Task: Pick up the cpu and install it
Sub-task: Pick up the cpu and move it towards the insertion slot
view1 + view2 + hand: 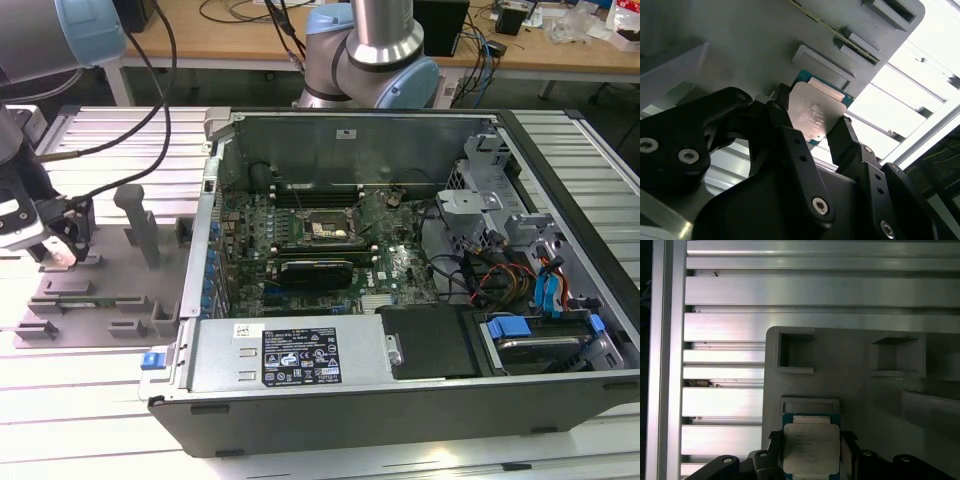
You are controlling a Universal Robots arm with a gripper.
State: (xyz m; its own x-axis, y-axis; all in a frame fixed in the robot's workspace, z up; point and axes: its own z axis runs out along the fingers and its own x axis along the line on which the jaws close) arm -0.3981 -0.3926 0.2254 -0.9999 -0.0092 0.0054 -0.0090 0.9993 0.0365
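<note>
Claw [811,121], 2 fingers [790,145], gripping 1 cpu [816,111]

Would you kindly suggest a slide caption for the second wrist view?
The gripper clamps the cpu by two opposite edges, close to the grey fixture plate.
</note>
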